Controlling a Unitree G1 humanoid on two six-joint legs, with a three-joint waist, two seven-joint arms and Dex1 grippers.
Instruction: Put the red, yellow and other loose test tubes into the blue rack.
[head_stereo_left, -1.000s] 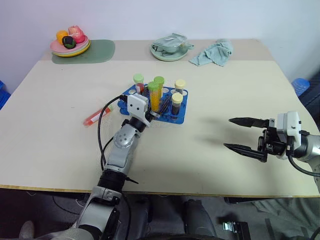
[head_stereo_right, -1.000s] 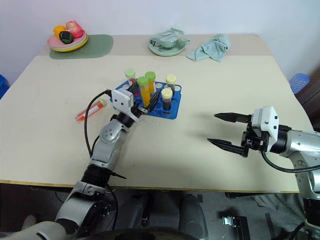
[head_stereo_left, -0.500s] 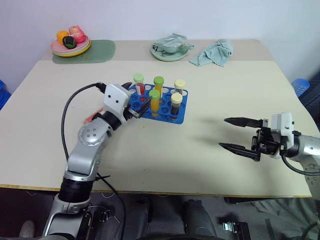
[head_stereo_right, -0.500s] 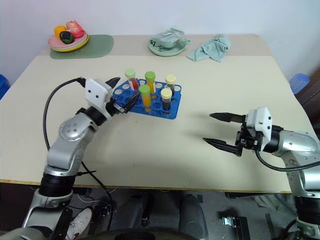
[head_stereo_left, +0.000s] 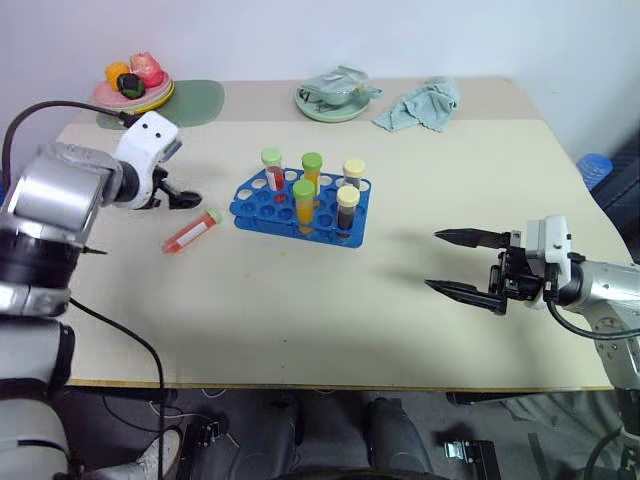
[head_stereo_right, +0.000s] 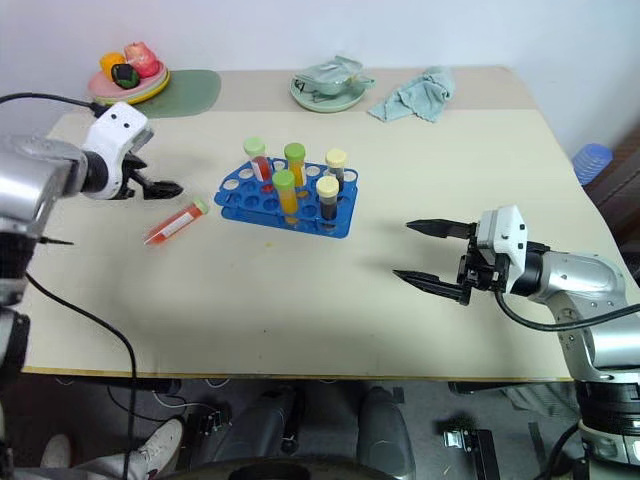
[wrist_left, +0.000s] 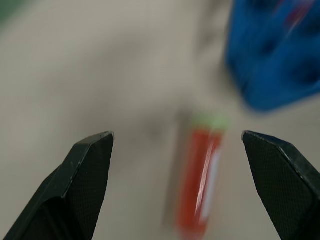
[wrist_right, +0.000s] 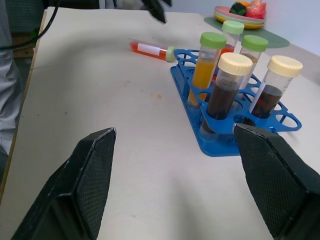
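On a beige surface (head_stereo_left: 330, 300), a blue rack (head_stereo_left: 302, 205) holds 5 upright capped tubes, a red tube (head_stereo_left: 190, 232) with a green cap lies flat just left of it, the left gripper (head_stereo_left: 178, 196) hovers near that tube, and the right gripper (head_stereo_left: 462, 264) hangs well right, both with fingers apart.

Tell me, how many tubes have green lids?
4: three stand in the blue rack, namely the red tube and two orange tubes; one red tube lies loose on the table.
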